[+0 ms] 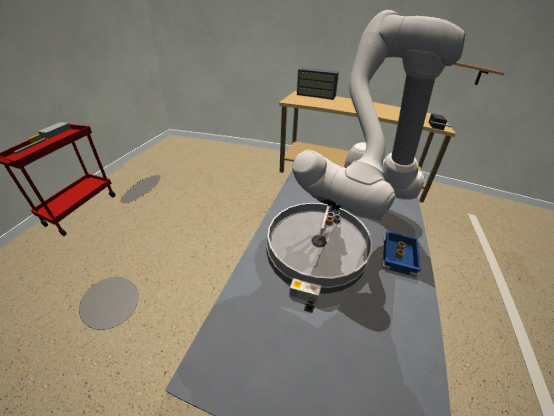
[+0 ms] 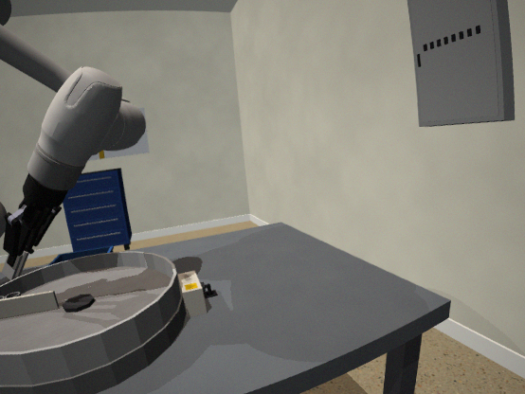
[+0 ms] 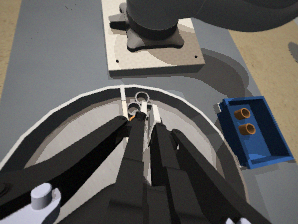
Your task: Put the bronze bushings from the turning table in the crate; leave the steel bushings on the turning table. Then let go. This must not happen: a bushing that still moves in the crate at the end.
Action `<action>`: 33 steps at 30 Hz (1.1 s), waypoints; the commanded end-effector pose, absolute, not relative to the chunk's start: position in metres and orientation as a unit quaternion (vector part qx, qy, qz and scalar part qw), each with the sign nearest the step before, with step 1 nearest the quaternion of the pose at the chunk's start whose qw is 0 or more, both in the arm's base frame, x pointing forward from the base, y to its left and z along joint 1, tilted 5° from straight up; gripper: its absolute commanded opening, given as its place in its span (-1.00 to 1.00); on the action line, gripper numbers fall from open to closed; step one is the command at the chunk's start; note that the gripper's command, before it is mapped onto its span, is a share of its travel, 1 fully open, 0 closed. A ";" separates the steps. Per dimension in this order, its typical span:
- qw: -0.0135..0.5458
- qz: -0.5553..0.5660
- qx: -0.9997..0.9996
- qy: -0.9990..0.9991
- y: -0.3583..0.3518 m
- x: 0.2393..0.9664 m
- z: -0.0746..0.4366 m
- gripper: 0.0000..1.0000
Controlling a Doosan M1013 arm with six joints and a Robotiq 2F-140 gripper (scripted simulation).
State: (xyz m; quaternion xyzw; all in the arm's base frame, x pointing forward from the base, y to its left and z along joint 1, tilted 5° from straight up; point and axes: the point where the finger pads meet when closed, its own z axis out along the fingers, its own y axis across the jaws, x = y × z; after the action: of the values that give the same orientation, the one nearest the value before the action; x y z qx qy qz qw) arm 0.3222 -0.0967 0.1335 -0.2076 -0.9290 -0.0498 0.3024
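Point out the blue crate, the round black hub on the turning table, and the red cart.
blue crate (image 1: 402, 270) (image 3: 278, 162): top and wrist views, front wall
black hub (image 1: 319, 241) (image 2: 79, 302): top and exterior views, top face
red cart (image 1: 75, 198): top view, lower shelf

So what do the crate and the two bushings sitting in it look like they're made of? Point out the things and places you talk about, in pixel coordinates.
The crate (image 1: 402, 270) (image 3: 280, 159) looks like molded plastic, from its even blue and smooth walls, though painted metal is possible. The two bushings in it (image 1: 401, 253) (image 3: 242, 113) look like bronze, orange-brown with a dull finish.
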 end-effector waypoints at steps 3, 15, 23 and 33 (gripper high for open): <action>0.302 -0.050 -0.208 -0.929 -0.097 0.322 0.134 -0.87; 0.302 -0.050 -0.207 -0.929 -0.097 0.325 0.134 -0.87; 0.302 -0.050 -0.207 -0.929 -0.097 0.325 0.134 -0.87; 0.302 -0.050 -0.207 -0.929 -0.097 0.325 0.134 -0.87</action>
State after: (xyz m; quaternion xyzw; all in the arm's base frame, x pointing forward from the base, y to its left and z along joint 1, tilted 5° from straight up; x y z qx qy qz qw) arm 0.3249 -0.0972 0.1336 -0.2074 -0.9293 -0.0498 0.3016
